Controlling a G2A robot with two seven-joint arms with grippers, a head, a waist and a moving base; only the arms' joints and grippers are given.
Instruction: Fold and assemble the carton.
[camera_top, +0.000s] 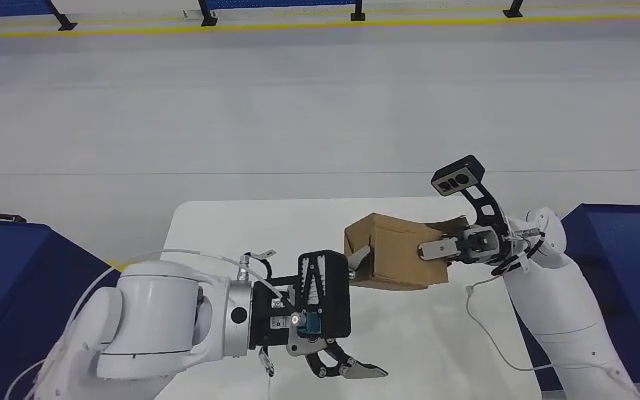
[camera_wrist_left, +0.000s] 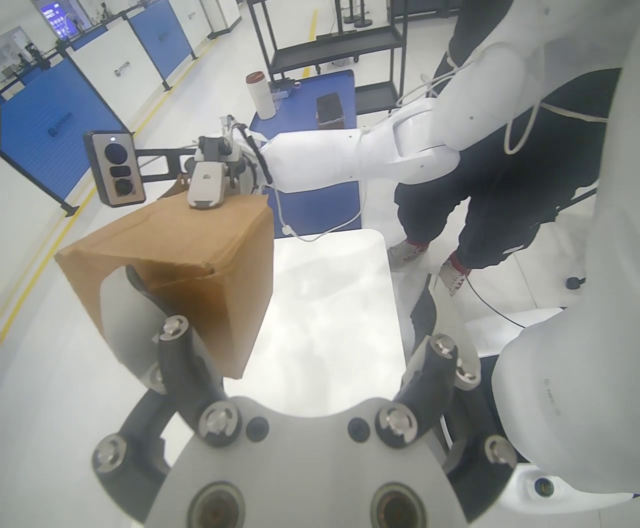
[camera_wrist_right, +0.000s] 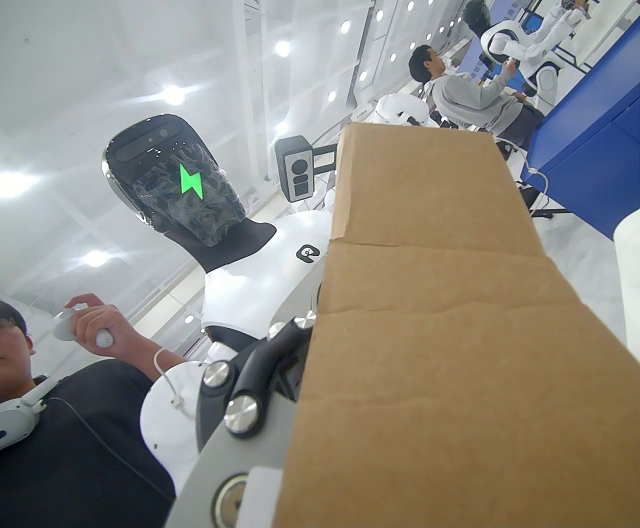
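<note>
Left claw (camera_wrist_left: 277, 290), spread wide, faces the open end of the carton (camera_top: 395, 250), whose long axis runs away from it to the right claw (camera_top: 437, 249) pinching the other end, near the table's (camera_top: 230, 230) far right corner.

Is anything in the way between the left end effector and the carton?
Nothing visible. The left end effector is open and right at the carton, with one finger overlapping its near open end. The right end effector holds the carton's far side.
</note>
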